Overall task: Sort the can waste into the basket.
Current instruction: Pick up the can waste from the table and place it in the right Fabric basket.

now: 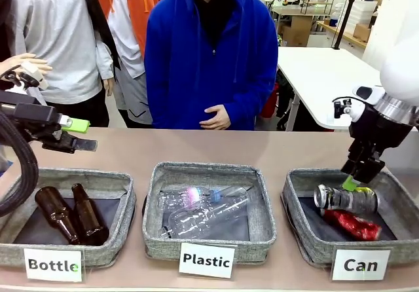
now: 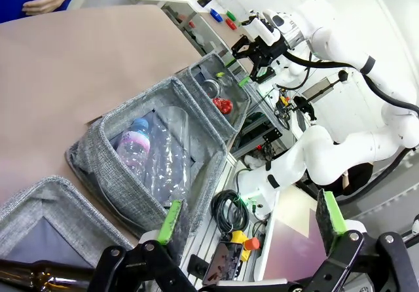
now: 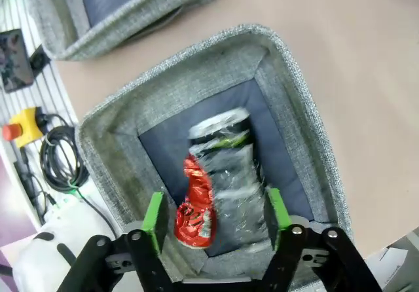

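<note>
Both cans, red can (image 3: 195, 208) and dark can (image 3: 226, 167), inside Can basket (image 3: 298, 109); right fingers (image 3: 213, 217) spread, empty; left fingers (image 2: 252, 217) wide.

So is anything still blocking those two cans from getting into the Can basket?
Nothing visible does: both are already inside the Can basket. The dark can is still dropping toward the lining, with the red can partly below it. The right gripper hangs just above them, jaws apart, with nothing between it and the cans.
</note>
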`<action>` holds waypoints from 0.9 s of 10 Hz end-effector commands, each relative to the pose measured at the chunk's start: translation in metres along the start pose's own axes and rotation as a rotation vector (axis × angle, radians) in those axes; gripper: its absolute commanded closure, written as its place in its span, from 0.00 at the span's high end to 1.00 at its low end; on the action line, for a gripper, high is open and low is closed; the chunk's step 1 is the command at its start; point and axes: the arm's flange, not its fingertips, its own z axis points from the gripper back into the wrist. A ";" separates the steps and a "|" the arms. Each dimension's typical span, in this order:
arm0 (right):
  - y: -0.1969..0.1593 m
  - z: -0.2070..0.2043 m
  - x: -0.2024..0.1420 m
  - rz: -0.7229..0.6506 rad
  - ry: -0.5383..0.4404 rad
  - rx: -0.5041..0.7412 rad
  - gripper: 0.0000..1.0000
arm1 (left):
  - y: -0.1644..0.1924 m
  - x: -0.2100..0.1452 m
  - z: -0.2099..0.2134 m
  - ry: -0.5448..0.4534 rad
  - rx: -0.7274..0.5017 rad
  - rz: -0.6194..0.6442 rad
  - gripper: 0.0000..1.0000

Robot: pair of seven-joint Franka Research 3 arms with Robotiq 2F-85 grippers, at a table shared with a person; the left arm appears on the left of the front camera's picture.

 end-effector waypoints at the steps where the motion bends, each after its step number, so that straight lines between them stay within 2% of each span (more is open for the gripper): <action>1: -0.001 -0.003 -0.003 0.035 0.000 -0.017 1.00 | -0.002 -0.001 0.003 0.005 -0.008 0.006 1.00; 2: -0.001 -0.001 -0.003 0.010 -0.057 0.006 1.00 | -0.002 -0.001 0.003 0.005 -0.008 0.006 1.00; 5: 0.007 0.012 -0.007 -0.167 -0.399 0.279 1.00 | -0.002 -0.001 0.003 0.005 -0.008 0.006 1.00; 6: 0.010 0.019 -0.004 -0.403 -0.592 0.474 1.00 | -0.002 -0.001 0.003 0.005 -0.008 0.006 1.00; 7: 0.009 0.021 -0.002 -0.657 -0.760 0.534 1.00 | -0.002 -0.001 0.003 0.005 -0.008 0.006 1.00; 9: -0.001 0.015 -0.011 -0.811 -0.946 0.830 1.00 | -0.002 -0.001 0.003 0.005 -0.008 0.006 1.00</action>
